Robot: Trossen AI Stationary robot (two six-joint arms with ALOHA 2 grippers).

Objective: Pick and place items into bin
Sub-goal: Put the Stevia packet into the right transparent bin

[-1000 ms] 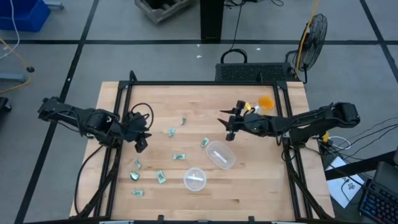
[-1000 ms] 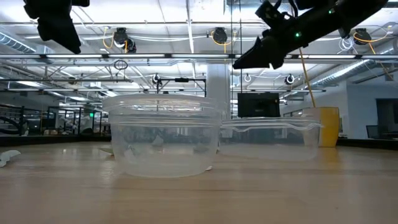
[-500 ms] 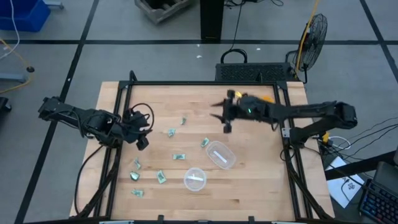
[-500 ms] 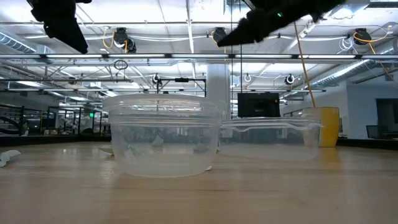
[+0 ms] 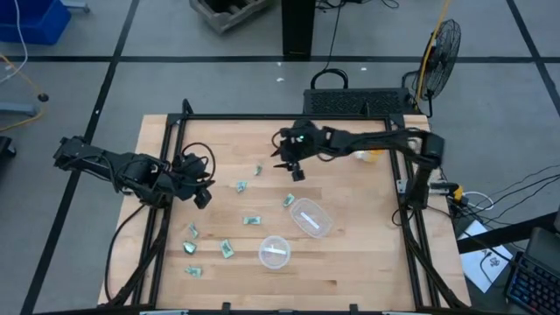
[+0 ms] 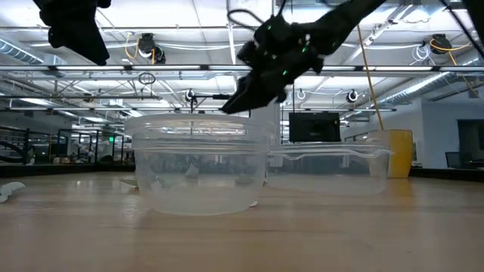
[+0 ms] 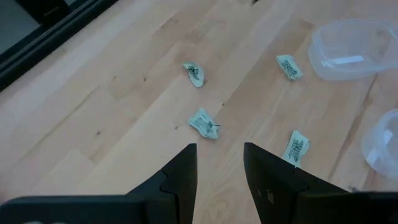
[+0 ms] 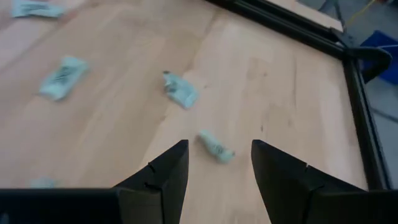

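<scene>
Green-white items (image 5: pixel 251 220) scattered, right tool (image 5: pixel 290 163) above

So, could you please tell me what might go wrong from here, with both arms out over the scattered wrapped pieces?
1. The right hand is open above small, thin wrapped pieces; such flat wrappers could slip out from between the fingers.
2. The two clear cups look light; a sweep over them might knock one.
3. The left hand, also open, hovers near another piece; if both arms go for the middle, they could cross.
</scene>
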